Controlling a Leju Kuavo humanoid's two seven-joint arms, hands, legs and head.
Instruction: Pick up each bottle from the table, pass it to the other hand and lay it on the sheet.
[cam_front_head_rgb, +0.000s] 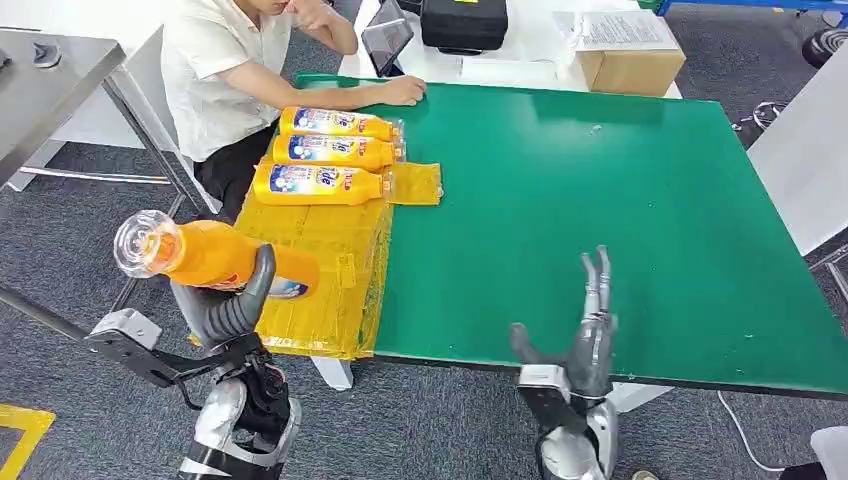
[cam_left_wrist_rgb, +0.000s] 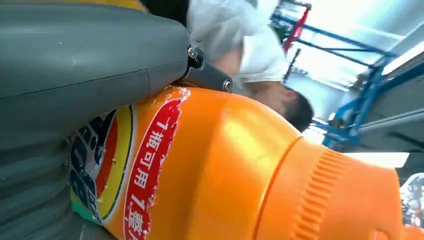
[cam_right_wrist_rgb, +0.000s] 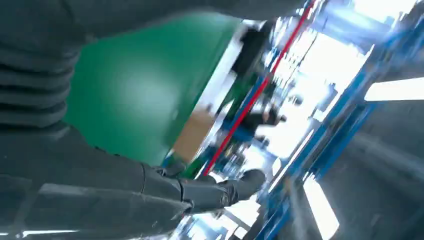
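Head view: left hand grips orange bottle beside yellow sheet.

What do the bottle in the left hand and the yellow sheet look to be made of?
Held bottle: glossy orange plastic by its sheen, with a ribbed collar, clear cap and printed label. Left hand grips it. Yellow sheet: thin see-through plastic film, probably, given its wrinkles, glare and translucent edge over the green table.

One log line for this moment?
left hand holds orange bottle off table | right hand open, empty | three bottles on yellow sheet
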